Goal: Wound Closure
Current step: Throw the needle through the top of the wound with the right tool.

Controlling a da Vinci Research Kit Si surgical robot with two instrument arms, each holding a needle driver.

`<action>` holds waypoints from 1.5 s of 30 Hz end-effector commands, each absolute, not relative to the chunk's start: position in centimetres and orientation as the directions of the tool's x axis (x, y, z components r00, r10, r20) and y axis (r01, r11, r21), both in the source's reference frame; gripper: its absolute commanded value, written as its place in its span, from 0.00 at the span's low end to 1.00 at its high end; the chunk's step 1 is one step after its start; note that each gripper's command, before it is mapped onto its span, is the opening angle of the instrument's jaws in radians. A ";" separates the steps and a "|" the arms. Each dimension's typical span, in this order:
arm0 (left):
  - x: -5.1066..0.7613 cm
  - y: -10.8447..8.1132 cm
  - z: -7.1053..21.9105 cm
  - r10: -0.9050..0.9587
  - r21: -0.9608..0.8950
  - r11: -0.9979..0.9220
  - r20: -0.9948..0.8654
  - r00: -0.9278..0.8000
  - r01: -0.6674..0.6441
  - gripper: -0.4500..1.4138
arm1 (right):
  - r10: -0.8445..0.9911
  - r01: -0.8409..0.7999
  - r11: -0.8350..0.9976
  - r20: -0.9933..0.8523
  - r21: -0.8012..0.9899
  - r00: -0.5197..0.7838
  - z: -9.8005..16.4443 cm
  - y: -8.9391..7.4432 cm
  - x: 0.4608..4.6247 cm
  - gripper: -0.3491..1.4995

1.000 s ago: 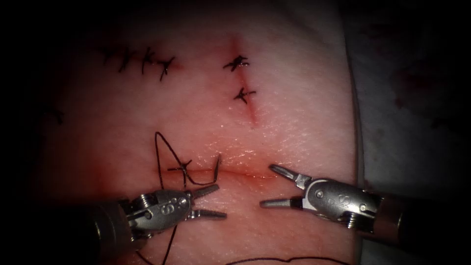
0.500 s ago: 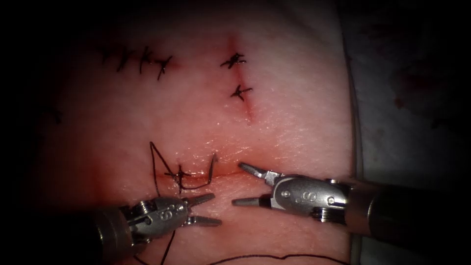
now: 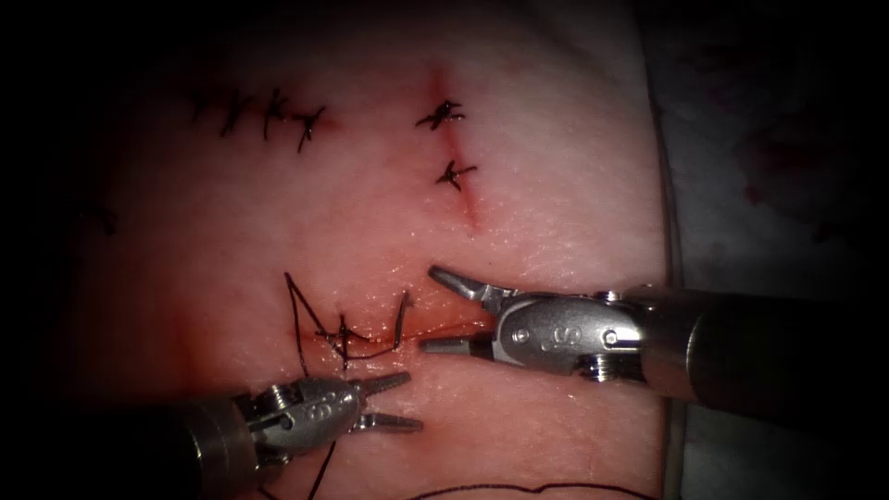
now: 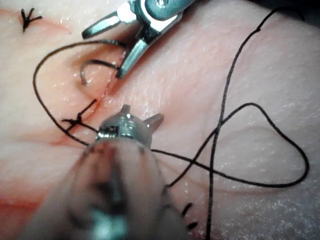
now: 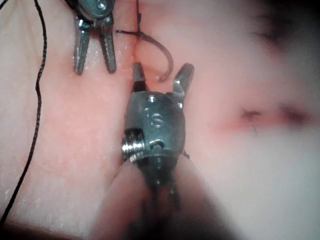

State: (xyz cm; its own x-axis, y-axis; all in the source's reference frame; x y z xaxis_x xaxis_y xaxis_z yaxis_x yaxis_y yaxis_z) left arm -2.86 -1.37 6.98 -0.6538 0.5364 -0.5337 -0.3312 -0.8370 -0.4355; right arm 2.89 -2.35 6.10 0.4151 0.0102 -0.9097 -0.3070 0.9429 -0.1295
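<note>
The curved needle [image 3: 398, 326] sits in the tissue [image 3: 556, 185] across the horizontal cut [image 3: 458, 322], its tip standing free above the cut's upper edge. Its arc also shows in the wrist views, needle [image 4: 97, 64] and needle [image 5: 167, 57]. My right tool [image 3: 428, 308] is open and holds nothing, its jaws just right of the needle tip; right tool [image 5: 161, 70], right tool [image 4: 102, 55]. My left tool [image 3: 414, 401] is open and empty below the cut; left tool [image 4: 142, 114], left tool [image 5: 95, 69]. Black thread [image 3: 296, 310] loops from a knotted stitch [image 3: 341, 329] left of the needle.
Two tied stitches [image 3: 449, 116] close a vertical cut further back, and a row of stitches [image 3: 269, 116] lies at the back left. Loose thread [image 4: 225, 100] loops over the tissue near my left tool. Red fluid [image 3: 435, 319] wets the cut. White cloth [image 3: 741, 139] borders the tissue's right edge.
My right tool has moved left and up, with its open jaws now beside the needle tip. The left tool has dropped back slightly. The needle stays in the tissue.
</note>
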 end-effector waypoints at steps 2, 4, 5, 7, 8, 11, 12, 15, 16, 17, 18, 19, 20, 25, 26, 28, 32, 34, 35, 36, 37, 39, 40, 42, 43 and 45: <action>-2.91 -1.4 7.0 0.535 -0.436 -0.838 -0.535 -0.654 -0.330 0.35 | -0.053 -0.267 0.948 -0.911 -0.175 0.409 6.2 -2.3 3.06 0.87; -2.91 -1.4 7.0 0.535 -0.436 -0.838 -0.535 -0.654 -0.330 0.35 | -0.065 -0.261 0.947 -0.910 -0.185 0.410 6.2 -2.3 3.08 0.87; -2.91 -1.4 7.0 0.535 -0.436 -0.838 -0.535 -0.654 -0.329 0.35 | -0.111 -0.239 0.945 -0.906 -0.224 0.409 6.2 -2.2 3.11 0.89; -2.90 -1.4 7.0 0.535 -0.436 -0.838 -0.535 -0.654 -0.329 0.35 | -0.132 -0.241 0.941 -0.912 -0.239 0.389 6.1 -2.2 3.12 0.91; -2.90 -1.4 7.0 0.535 -0.436 -0.838 -0.535 -0.654 -0.329 0.35 | -0.148 -0.243 0.936 -0.911 -0.256 0.386 6.1 -2.2 3.13 0.92; -2.90 -1.4 7.0 0.535 -0.436 -0.838 -0.535 -0.654 -0.329 0.35 | -0.186 -0.241 0.928 -0.915 -0.283 0.359 5.9 -2.2 3.16 0.91; -2.90 -1.4 7.0 0.535 -0.436 -0.838 -0.535 -0.654 -0.329 0.35 | -0.186 -0.241 0.928 -0.915 -0.283 0.359 5.9 -2.2 3.16 0.91; -2.91 -1.4 7.0 0.536 -0.436 -0.837 -0.535 -0.654 -0.329 0.35 | -0.237 -0.219 0.919 -0.903 -0.328 0.357 5.9 -2.2 3.21 0.89; -2.91 -1.4 7.0 0.536 -0.437 -0.837 -0.534 -0.653 -0.329 0.35 | -0.270 -0.185 0.917 -0.891 -0.354 0.365 5.9 -2.2 3.25 0.88; -2.91 -1.4 7.0 0.536 -0.437 -0.837 -0.534 -0.653 -0.329 0.35 | -0.287 -0.168 0.915 -0.884 -0.367 0.370 5.9 -2.2 3.27 0.88; -2.90 -1.4 7.0 0.536 -0.438 -0.837 -0.534 -0.653 -0.329 0.35 | -0.300 -0.157 0.913 -0.880 -0.377 0.370 5.9 -2.2 3.29 0.87; -2.90 -1.4 7.0 0.536 -0.438 -0.837 -0.535 -0.653 -0.328 0.35 | -0.313 -0.137 0.912 -0.873 -0.386 0.373 5.9 -2.2 3.32 0.86; -2.90 -1.4 7.0 0.536 -0.438 -0.837 -0.535 -0.653 -0.328 0.35 | -0.331 -0.124 0.908 -0.866 -0.401 0.375 6.0 -2.2 3.33 0.86; -2.89 -1.4 7.0 0.536 -0.438 -0.837 -0.535 -0.654 -0.328 0.35 | -0.373 -0.091 0.895 -0.846 -0.436 0.380 6.0 -2.2 3.33 0.84; -2.89 -1.4 7.0 0.536 -0.438 -0.837 -0.535 -0.654 -0.328 0.35 | -0.378 -0.084 0.894 -0.842 -0.439 0.385 6.0 -2.2 3.32 0.84; -2.89 -1.4 7.0 0.536 -0.438 -0.837 -0.535 -0.654 -0.328 0.35 | -0.382 -0.074 0.894 -0.838 -0.442 0.389 6.1 -2.2 3.31 0.81; -2.89 -1.4 7.0 0.536 -0.438 -0.837 -0.534 -0.654 -0.328 0.35 | -0.378 -0.077 0.893 -0.832 -0.443 0.406 6.1 -2.2 3.29 0.74; -2.90 -1.4 7.0 0.536 -0.438 -0.837 -0.534 -0.653 -0.328 0.35 | -0.386 -0.072 0.889 -0.825 -0.452 0.412 6.1 -2.2 3.29 0.72; -2.90 -1.4 7.0 0.536 -0.438 -0.837 -0.534 -0.653 -0.328 0.35 | -0.387 -0.072 0.888 -0.824 -0.453 0.413 6.1 -2.2 3.29 0.72; -2.90 -1.4 7.0 0.536 -0.439 -0.837 -0.534 -0.653 -0.328 0.35 | -0.389 -0.071 0.888 -0.823 -0.455 0.414 6.1 -2.2 3.28 0.71; -2.90 -1.4 7.0 0.536 -0.439 -0.837 -0.534 -0.653 -0.328 0.35 | -0.390 -0.070 0.885 -0.816 -0.460 0.427 6.2 -2.3 3.28 0.68; -2.90 -1.4 7.0 0.536 -0.439 -0.837 -0.534 -0.653 -0.328 0.35 | -0.394 -0.063 0.885 -0.813 -0.462 0.429 6.2 -2.3 3.27 0.64; -2.90 -1.4 7.0 0.536 -0.439 -0.837 -0.534 -0.653 -0.328 0.35 | -0.394 -0.063 0.885 -0.813 -0.462 0.429 6.2 -2.3 3.27 0.64; -2.90 -1.4 7.0 0.536 -0.439 -0.837 -0.534 -0.653 -0.328 0.35 | -0.349 -0.068 0.901 -0.807 -0.429 0.477 6.3 -2.3 3.26 0.06; -2.90 -1.4 7.0 0.536 -0.439 -0.837 -0.534 -0.653 -0.328 0.35 | -0.325 -0.063 0.913 -0.810 -0.404 0.488 6.3 -2.3 3.25 0.00; -2.89 -1.4 7.0 0.536 -0.440 -0.837 -0.532 -0.655 -0.327 0.35 | -0.315 -0.034 0.923 -0.801 -0.384 0.509 6.3 -2.3 3.23 0.00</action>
